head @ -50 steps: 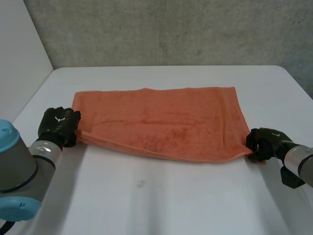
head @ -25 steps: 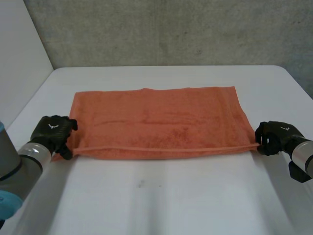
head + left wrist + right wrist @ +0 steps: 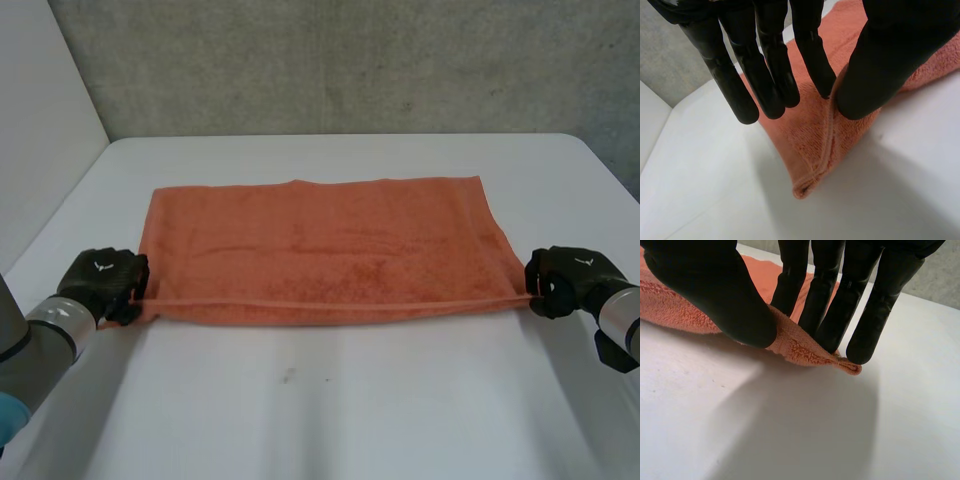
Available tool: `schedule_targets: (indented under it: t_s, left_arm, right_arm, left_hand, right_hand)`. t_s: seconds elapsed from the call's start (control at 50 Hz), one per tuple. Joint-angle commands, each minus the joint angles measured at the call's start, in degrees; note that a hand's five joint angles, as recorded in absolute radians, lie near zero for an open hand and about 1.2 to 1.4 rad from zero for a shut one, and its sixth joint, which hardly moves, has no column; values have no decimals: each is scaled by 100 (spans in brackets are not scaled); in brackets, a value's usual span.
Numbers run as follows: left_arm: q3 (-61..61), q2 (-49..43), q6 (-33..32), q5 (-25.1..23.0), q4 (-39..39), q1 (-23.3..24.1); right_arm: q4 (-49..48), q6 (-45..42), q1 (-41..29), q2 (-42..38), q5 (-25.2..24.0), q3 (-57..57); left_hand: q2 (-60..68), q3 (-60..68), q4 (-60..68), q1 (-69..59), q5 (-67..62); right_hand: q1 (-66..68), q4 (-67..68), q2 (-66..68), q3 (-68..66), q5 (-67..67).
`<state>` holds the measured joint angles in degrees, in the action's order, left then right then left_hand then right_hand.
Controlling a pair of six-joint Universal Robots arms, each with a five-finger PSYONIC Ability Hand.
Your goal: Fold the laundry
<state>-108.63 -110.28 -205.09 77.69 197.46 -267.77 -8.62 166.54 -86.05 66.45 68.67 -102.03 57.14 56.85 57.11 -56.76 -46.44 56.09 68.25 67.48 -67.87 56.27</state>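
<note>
An orange towel lies spread flat on the white table, its long side running left to right. My left hand is at the towel's near left corner. In the left wrist view the thumb pinches a raised ridge of the towel against the straight fingers. My right hand is at the near right corner. There the thumb and fingers pinch the towel's corner just above the table. The near hem runs straight and taut between both hands.
A grey concrete wall stands behind the table, and a white wall is at the left. A small dark speck marks the bare table in front of the towel.
Both hands have drawn the ends of the near hem apart; the sagging, slanted edge is now straight and taut. The left hand has moved nearer and further left.
</note>
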Motion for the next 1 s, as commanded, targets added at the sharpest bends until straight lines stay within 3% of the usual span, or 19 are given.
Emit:
schedule_targets:
  t_s: [0.02,0.14,0.22,0.3,0.38,0.4,0.46,0.5,0.62,0.72,0.8,0.82,1.0]
  left_arm:
    - [-10,-73,-14,-9,-15,5]
    - [-10,-11,-14,-9,-15,-4]
    - [-123,295,-136,18,-24,66]
    - [-422,1130,-628,27,-190,93]
    - [-695,1816,-1313,70,-804,93]
    - [-747,1939,-1428,79,-980,93]
    - [-949,2379,-1823,79,-1779,67]
    - [-1063,2694,-1973,88,-2305,93]
    - [-1126,3083,-2009,-9,-2581,102]
    - [-977,2812,-2000,-8,-2074,145]
    - [-607,2054,-1965,18,-1333,357]
    - [-250,1515,-1956,53,-916,592]
    - [1158,-308,-2009,184,169,972]
  right_arm:
    - [0,1,0,87,-3,-27]
    - [35,-191,-9,254,6,-27]
    - [246,-832,-35,570,32,-36]
    - [1062,-1781,-18,1070,129,-45]
    - [1908,-2468,0,1432,234,-27]
    - [2491,-2964,0,1632,356,-36]
    - [2839,-3312,0,1766,454,-62]
    - [3427,-4022,0,1985,656,-159]
    - [3789,-4972,-9,2152,850,-230]
    - [3246,-4851,-88,1899,885,7]
    - [2621,-4351,-228,1030,920,507]
    - [2550,-4288,-298,906,929,613]
    - [1541,-3524,-1027,-341,1244,2053]
  left_hand:
    - [2286,2315,2289,-2324,-2356]
    - [2286,2315,2289,-2324,-2356]
    - [2286,2315,2289,-2324,-2356]
    - [2286,2315,2289,-2324,-2356]
    - [2286,2315,2289,-2324,-2356]
    - [2286,2315,2289,-2324,-2356]
    - [2286,2315,2289,-2324,-2356]
    - [2286,2315,2289,-2324,-2356]
    - [2286,2315,2289,-2324,-2356]
    - [2286,2315,2289,-2324,-2356]
    - [2286,2315,2289,-2324,-2356]
    - [2286,2315,2289,-2324,-2356]
    - [2286,2315,2289,-2324,-2356]
  right_hand:
    - [2391,1175,1252,-1213,1373]
    - [2391,1175,1252,-1213,1373]
    - [2391,1175,1252,-1213,1373]
    - [2391,1175,1252,-1213,1373]
    - [2391,1175,1252,-1213,1373]
    - [2391,1175,1252,-1213,1373]
    - [2391,1175,1252,-1213,1373]
    - [2391,1175,1252,-1213,1373]
    - [2391,1175,1252,-1213,1373]
    - [2391,1175,1252,-1213,1373]
    - [2391,1175,1252,-1213,1373]
    - [2391,1175,1252,-1213,1373]
    - [2391,1175,1252,-1213,1373]
